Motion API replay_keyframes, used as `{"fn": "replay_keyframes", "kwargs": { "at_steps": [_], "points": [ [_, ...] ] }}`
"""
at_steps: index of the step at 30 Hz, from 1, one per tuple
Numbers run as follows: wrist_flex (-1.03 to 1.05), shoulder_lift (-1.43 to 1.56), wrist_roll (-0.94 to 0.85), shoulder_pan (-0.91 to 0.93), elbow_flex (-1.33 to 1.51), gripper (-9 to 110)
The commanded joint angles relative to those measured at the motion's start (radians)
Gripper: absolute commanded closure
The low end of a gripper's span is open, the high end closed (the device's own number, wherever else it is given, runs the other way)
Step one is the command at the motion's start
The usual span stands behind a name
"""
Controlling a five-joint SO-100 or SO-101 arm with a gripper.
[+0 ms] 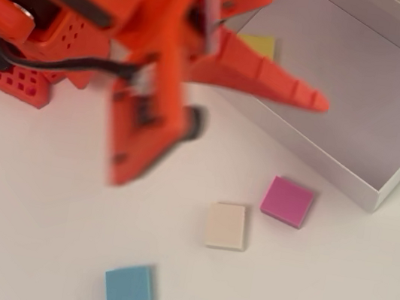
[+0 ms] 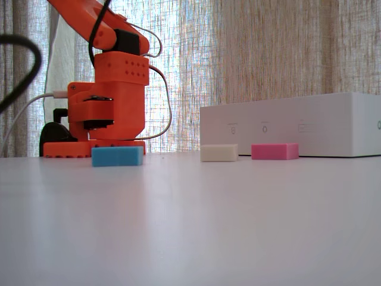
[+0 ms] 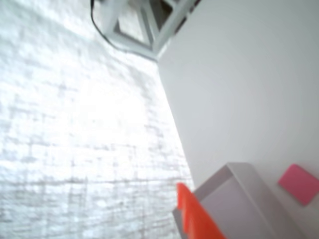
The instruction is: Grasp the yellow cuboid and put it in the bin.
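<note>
The yellow cuboid [image 1: 259, 44] lies on the floor of the white bin [image 1: 313, 156], near its left corner in the overhead view, partly hidden under my arm. My orange gripper [image 1: 219, 140] is blurred and hangs above the bin's left end, its jaws spread wide with nothing between them. One finger [image 1: 300, 93] reaches over the bin, the other [image 1: 140, 141] points down over the table. The wrist view shows one fingertip [image 3: 195, 215] beside a bin corner [image 3: 234, 174]. The bin also shows in the fixed view [image 2: 297, 125]; the cuboid is hidden there.
On the table in front of the bin lie a pink block [image 1: 288, 201] [image 2: 274, 151] [image 3: 299, 183], a cream block [image 1: 227, 226] [image 2: 219, 152] and a light-blue block [image 1: 129, 288] [image 2: 117, 156]. The arm's base [image 1: 15, 79] [image 2: 101, 119] stands at the left.
</note>
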Motion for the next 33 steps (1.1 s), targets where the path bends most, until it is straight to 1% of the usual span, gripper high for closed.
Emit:
{"fn": "replay_keyframes", "kwargs": {
  "at_steps": [1, 4, 7, 12, 14, 16, 18, 19, 21, 25, 28, 31, 33],
  "points": [
    [0.018, 0.149, 0.143, 0.172, -0.051, 49],
    [0.17, 0.21, 0.252, 0.267, -0.038, 49],
    [0.27, 0.307, 0.316, 0.337, 0.066, 49],
    [0.291, 0.503, 0.322, 0.428, 0.324, 49],
    [0.319, 0.571, 0.311, 0.453, 0.413, 54],
    [0.35, 0.637, 0.284, 0.471, 0.494, 62],
    [0.376, 0.69, 0.264, 0.482, 0.554, 66],
    [0.396, 0.715, 0.261, 0.485, 0.575, 73],
    [0.431, 0.741, 0.259, 0.491, 0.611, 82],
    [0.477, 0.741, 0.245, 0.497, 0.635, 88],
    [0.497, 0.741, 0.224, 0.5, 0.661, 90],
    [0.491, 0.741, 0.21, 0.511, 0.692, 98],
    [0.485, 0.741, 0.199, 0.517, 0.712, 102]
  ]
}}
